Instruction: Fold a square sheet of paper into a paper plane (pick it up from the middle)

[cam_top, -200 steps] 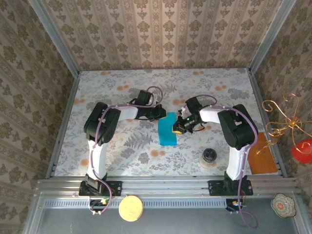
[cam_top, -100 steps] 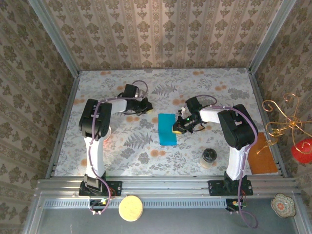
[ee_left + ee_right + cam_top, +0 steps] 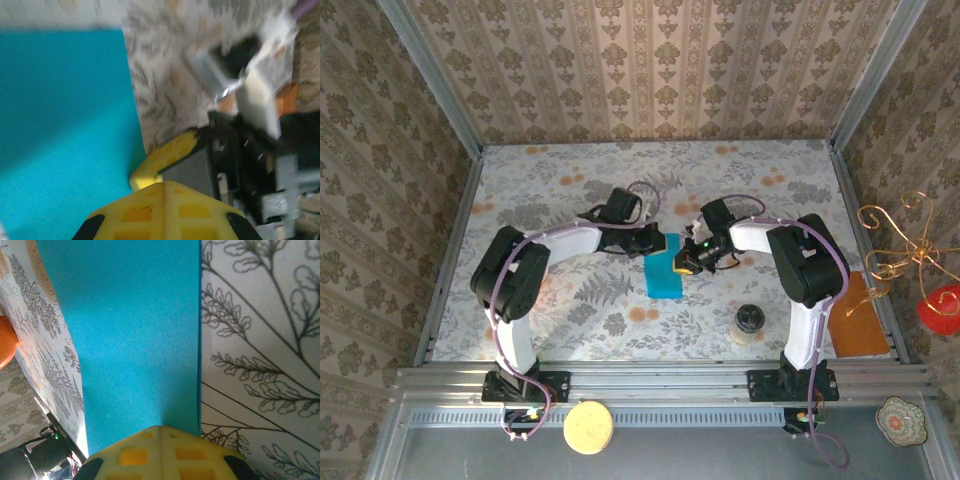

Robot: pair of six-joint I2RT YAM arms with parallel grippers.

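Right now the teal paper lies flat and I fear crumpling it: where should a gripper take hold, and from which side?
The teal paper lies flat as a narrow rectangle, nothing raised to pinch. Probably best: the middle of its long right edge, coming in low from the right, beside the right gripper, sliding one finger under it.

Centre of frame, on worktop (image 3: 550,300): square sheet of paper (image 3: 665,270). At its upper-left corner: left claw (image 3: 655,241). Against its right edge: right claw (image 3: 686,263). Lower right, well apart from paper: small jar (image 3: 748,322). Far right: flat sheet (image 3: 860,315). Bottom, below arm bases: round disc (image 3: 588,427).
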